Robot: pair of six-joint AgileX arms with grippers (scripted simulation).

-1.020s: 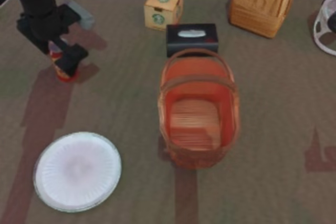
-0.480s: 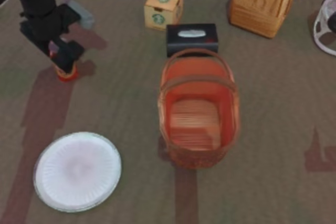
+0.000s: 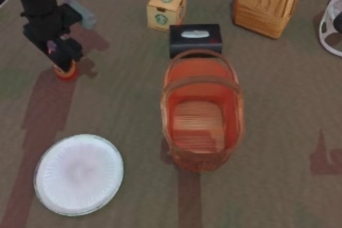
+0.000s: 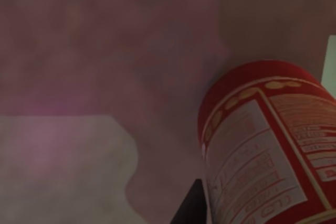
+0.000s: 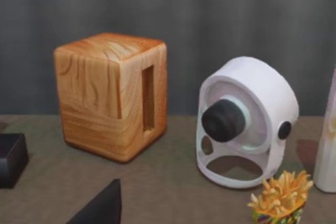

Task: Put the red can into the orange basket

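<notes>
From above, the left gripper (image 3: 63, 57) has closed in over the red can (image 3: 66, 72) at the table's far left, well apart from the orange basket (image 3: 202, 111), while the left wrist view shows the can (image 4: 268, 145) in the lower right of the frame beside one finger (image 4: 190, 209), grip unclear.

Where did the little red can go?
The red can is near the far left of the table in the top view, right under the left tool, well left of the orange basket and up from the white plate.
</notes>
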